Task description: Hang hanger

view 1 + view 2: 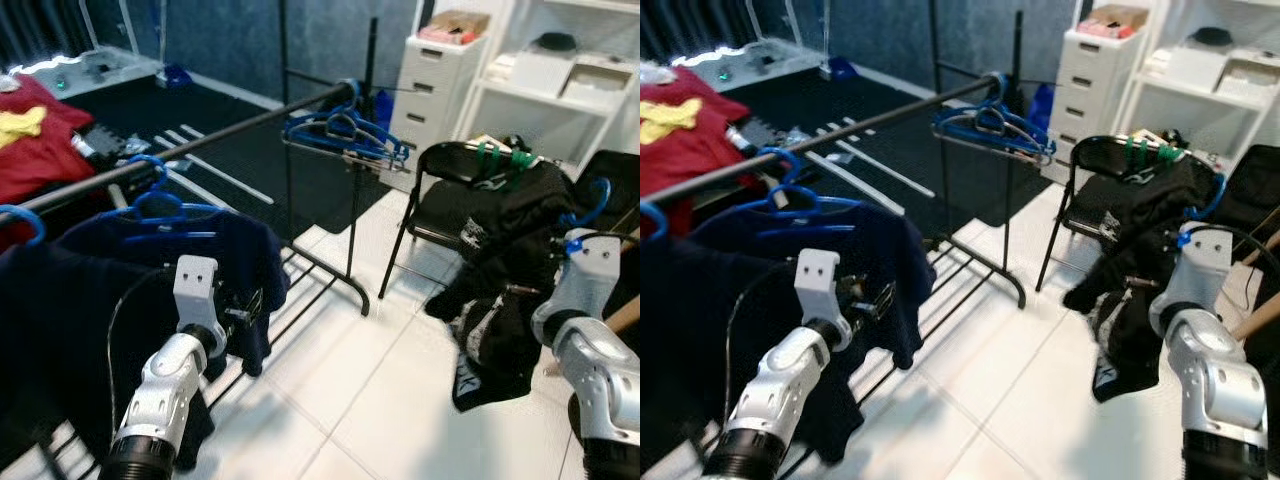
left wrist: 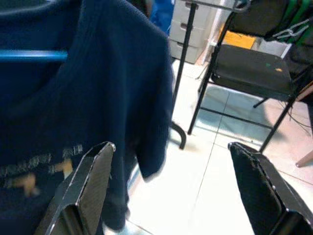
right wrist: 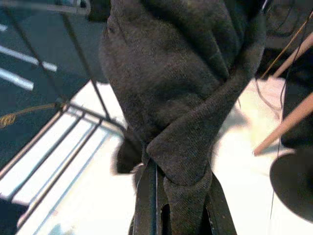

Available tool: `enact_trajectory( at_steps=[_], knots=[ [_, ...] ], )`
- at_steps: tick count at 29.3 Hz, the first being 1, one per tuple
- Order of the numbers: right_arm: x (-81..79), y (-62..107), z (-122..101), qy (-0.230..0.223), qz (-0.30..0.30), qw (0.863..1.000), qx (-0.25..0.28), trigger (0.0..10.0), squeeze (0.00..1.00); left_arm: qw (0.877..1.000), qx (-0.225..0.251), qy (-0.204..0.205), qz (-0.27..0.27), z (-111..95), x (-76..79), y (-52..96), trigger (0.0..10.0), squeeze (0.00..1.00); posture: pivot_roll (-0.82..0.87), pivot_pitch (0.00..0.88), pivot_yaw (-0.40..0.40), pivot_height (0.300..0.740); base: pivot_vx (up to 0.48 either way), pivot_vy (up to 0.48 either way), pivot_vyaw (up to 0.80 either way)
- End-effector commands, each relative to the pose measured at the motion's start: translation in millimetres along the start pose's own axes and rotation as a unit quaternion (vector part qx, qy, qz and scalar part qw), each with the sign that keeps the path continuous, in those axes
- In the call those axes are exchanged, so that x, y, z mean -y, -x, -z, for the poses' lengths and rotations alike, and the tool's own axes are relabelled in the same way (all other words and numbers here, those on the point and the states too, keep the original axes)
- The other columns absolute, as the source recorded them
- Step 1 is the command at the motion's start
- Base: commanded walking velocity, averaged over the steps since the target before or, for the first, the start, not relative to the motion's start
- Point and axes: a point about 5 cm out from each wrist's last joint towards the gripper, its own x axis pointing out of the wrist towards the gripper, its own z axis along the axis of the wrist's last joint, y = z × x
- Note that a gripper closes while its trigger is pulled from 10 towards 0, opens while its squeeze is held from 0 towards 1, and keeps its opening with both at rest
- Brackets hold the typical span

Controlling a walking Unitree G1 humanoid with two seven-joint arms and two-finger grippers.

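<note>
arms: silver, black cuffs (ribbed) | wrist blocks: white | hand fingers: black

hanger: mostly hidden by dark garment | shelf items: seemingly blurred

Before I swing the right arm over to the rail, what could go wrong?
The right gripper pinches only a bunched fold of the dark garment, so it may slip out. The garment hangs low near the white floor and could drag or catch the black chair. The rail already carries crowded blue hangers.
</note>
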Motion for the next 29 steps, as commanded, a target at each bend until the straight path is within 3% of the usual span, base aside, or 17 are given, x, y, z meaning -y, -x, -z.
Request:
enact_trajectory(
  at_steps=[1,3,6,20,29],
  knots=[
    [-4.1,3.9,-12,0.003,-0.024,0.999,0.035,10.0,0.00,0.999,-0.041,-0.009,-0.026,13,-9.1,4.3,10.0,0.00,-0.05,0.034,-0.006,0.740,0.480,0.000,0.00],
    [-5.2,8.8,-16,0.016,-0.052,0.997,0.047,10.0,0.00,0.993,-0.091,-0.033,-0.070,26,-20.8,9.4,10.0,0.00,-0.05,0.034,-0.006,0.740,0.379,0.000,0.00],
    [-1.0,11.8,-20,0.026,-0.065,0.996,0.047,10.0,0.00,0.988,-0.115,-0.027,-0.096,36,-30.0,16.6,10.0,0.00,-0.05,0.034,-0.006,0.740,0.000,0.000,0.61],
    [9.8,17.3,-32,0.034,-0.124,0.991,0.043,10.0,0.00,0.980,-0.153,-0.049,-0.117,51,-37.4,36.2,10.0,0.00,-0.04,0.038,-0.006,0.740,0.000,0.000,0.61],
    [21.4,3.4,-47,0.021,-0.165,0.986,0.027,10.0,0.00,0.978,-0.165,-0.043,-0.121,55,-35.5,42.2,10.0,0.00,-0.03,0.036,-0.017,0.740,0.000,0.000,0.62]
  ],
)
